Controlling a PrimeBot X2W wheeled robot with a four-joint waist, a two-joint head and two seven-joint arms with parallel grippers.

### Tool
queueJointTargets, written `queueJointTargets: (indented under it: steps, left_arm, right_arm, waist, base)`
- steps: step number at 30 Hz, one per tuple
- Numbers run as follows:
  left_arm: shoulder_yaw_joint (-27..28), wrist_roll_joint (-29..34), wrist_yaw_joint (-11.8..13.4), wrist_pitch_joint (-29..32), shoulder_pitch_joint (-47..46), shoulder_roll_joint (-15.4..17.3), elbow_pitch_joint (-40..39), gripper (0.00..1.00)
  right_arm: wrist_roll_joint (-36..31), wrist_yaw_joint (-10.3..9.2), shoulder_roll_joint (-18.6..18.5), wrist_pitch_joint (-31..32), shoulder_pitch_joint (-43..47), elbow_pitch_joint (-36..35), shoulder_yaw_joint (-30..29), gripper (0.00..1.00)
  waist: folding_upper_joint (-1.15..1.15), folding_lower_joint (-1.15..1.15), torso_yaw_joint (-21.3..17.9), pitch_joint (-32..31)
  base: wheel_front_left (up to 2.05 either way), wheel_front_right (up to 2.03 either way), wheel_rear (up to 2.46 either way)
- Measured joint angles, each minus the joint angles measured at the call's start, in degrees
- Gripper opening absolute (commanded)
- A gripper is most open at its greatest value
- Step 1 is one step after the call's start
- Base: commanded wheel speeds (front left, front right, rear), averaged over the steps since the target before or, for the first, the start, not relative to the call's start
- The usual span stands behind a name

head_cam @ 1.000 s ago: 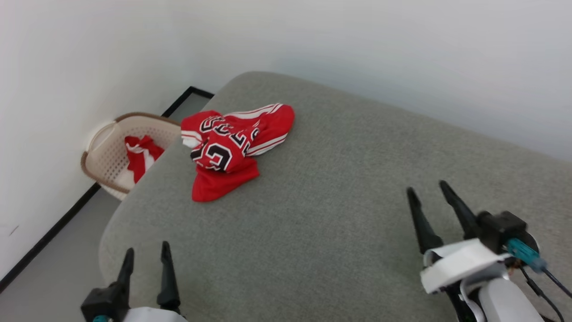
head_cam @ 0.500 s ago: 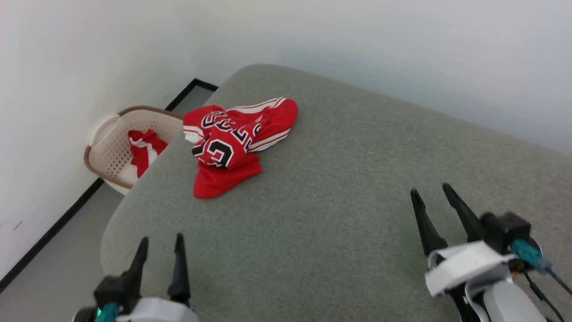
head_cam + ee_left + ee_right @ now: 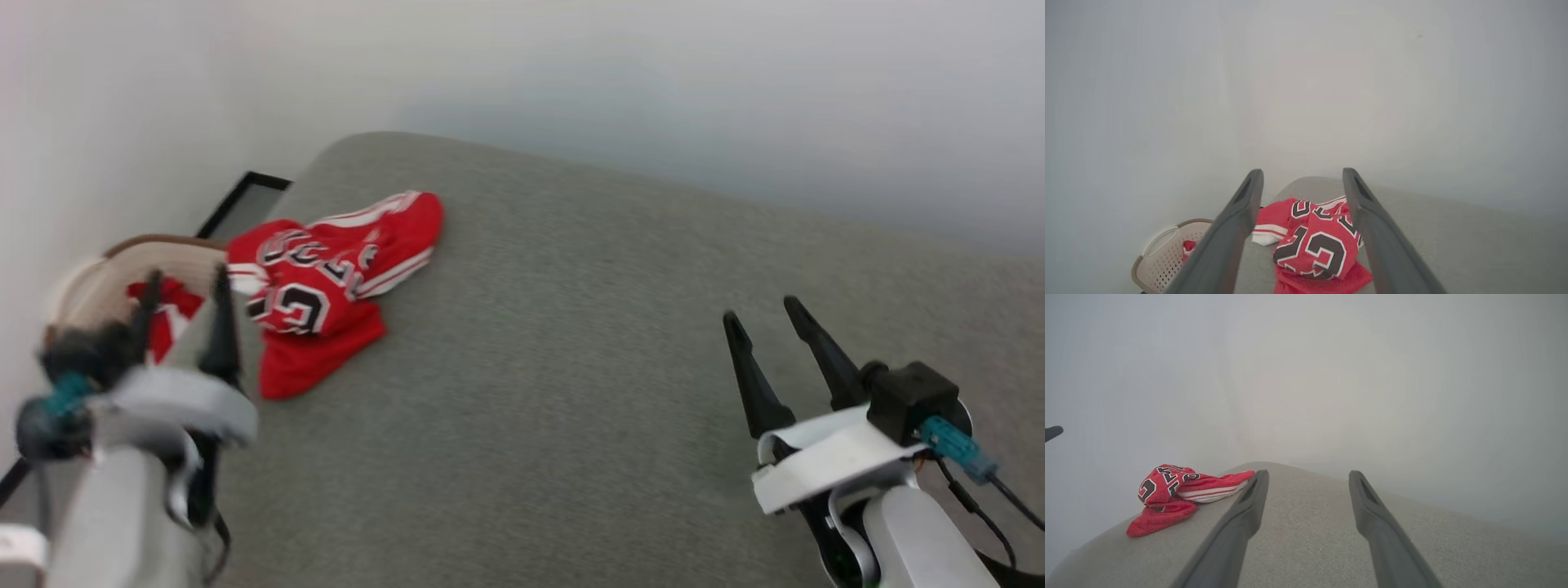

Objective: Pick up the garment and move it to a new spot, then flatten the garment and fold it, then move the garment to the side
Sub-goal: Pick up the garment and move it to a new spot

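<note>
The jersey (image 3: 314,304) lay crumpled at the far left corner of the grey cushion (image 3: 571,367), beside a basket (image 3: 122,260). The left gripper (image 3: 186,282) and the right gripper (image 3: 759,312) had their fingers wide apart, holding nothing.

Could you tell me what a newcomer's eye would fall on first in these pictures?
The crumpled red garment, black white-outlined numerals showing, lies near the far left corner of the grey padded surface. Just past that edge a beige perforated basket holds more red cloth. The left gripper and the right gripper hover open, touching nothing.
</note>
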Motion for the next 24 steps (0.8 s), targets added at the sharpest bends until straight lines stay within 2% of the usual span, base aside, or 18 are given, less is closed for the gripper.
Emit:
queueJointTargets:
  steps: [2,5,9,11,16,24]
  left_arm:
    - [0.43,-4.63,-0.07,1.22,-4.20,1.59,3.77,1.00]
    - [-2.43,-9.79,-0.26,5.42,-9.28,5.83,8.21,1.00]
    - [-4.48,-18.56,-0.31,15.10,-14.22,11.38,14.79,1.00]
    - [-5.79,-20.94,-0.31,20.25,-16.47,13.56,17.69,1.00]
    - [-7.84,-22.80,-0.38,31.05,-19.76,17.26,26.58,1.00]
    - [-8.11,-21.78,4.15,33.27,-24.66,20.00,35.52,1.00]
  right_arm:
    - [0.01,0.00,0.58,0.00,-0.88,-0.48,0.18,1.00]
    - [0.26,0.00,1.34,0.00,-1.73,-1.04,0.85,1.00]
    - [0.40,0.00,1.29,0.00,-1.82,-0.88,2.15,1.00]
    - [0.59,0.00,1.11,0.01,-1.90,-0.97,2.57,1.00]
    - [0.90,0.00,0.45,0.00,-2.71,-1.19,2.76,1.00]
    - [1.10,0.00,0.27,0.00,-5.56,-2.94,4.71,1.00]
  waist:
    - [0.00,0.00,-1.74,1.03]
    - [0.00,0.00,-4.77,2.96]
    - [0.00,0.00,-9.65,6.05]
    - [0.00,0.00,-12.07,7.64]
    - [0.00,0.00,-17.32,11.19]
    - [0.00,0.00,-23.36,16.61]
  base:
    - [0.00,0.00,0.00]
    - [0.00,0.00,0.00]
    - [0.00,0.00,0.00]
    - [0.00,0.00,0.00]
    - [0.00,0.00,0.00]
    - [0.00,0.00,0.00]
